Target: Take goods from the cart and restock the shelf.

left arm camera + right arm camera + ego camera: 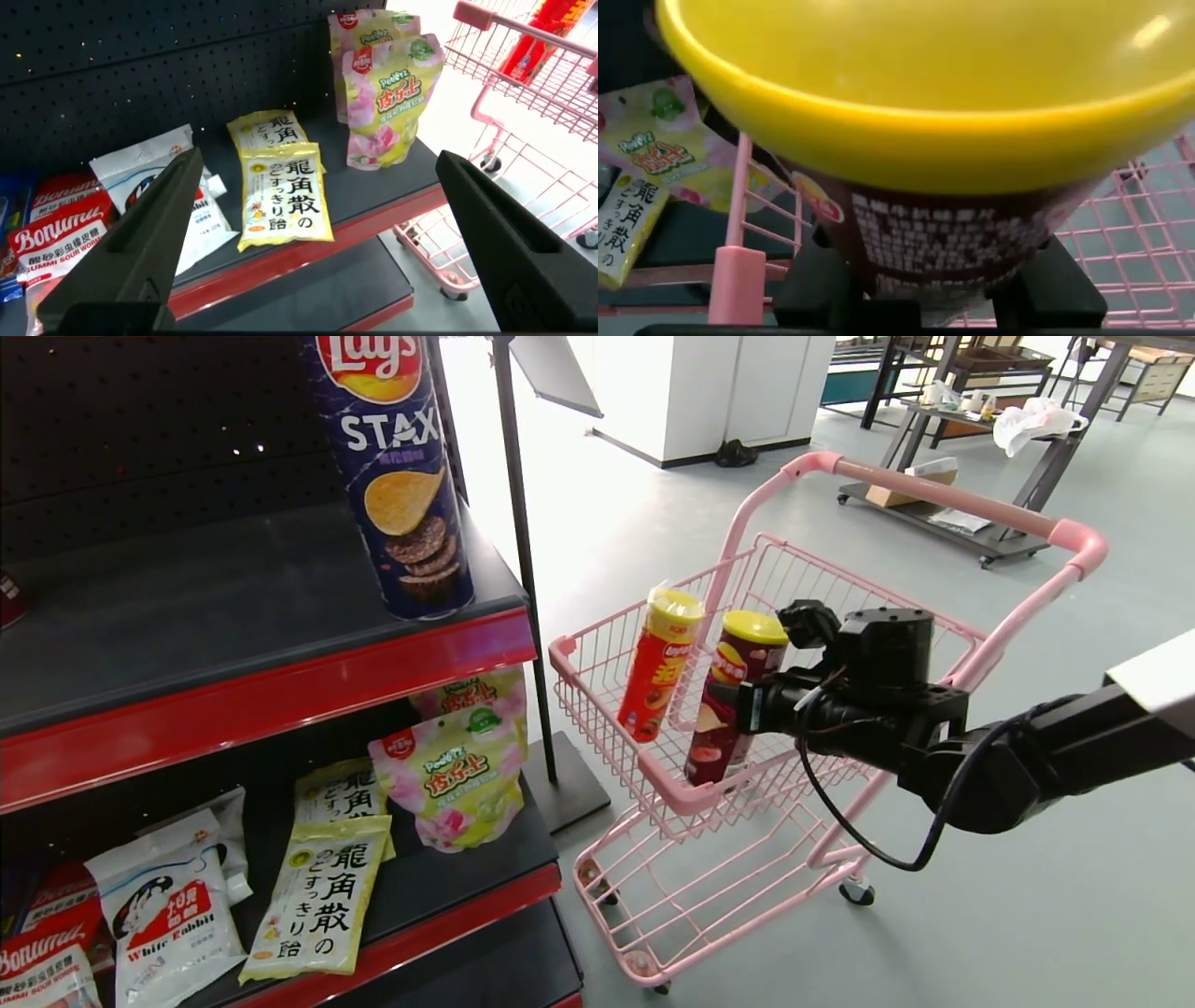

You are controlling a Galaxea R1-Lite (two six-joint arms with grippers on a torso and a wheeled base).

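Head view gives me the layout. The black steel shelf with red front lips (280, 681) fills the 9 o'clock side, and the pink wire shopping cart (943, 504) stands at its 3 o'clock. In the basket, the maroon cardboard chip can with the yellow lid (738, 658) is near upright, its top tipped slightly toward 1 o'clock. I cannot tell whether its base is off the wire floor. A red chip can with a yellow lid (658, 663) leans just beside it at 9 o'clock, between it and the shelf.

My right gripper (752, 707) is clamped round the maroon can's middle from its 3 o'clock side. I judge it must lift toward 12 before crossing to 9. My left gripper (318, 261) hangs spread wide and empty over the lower deck.
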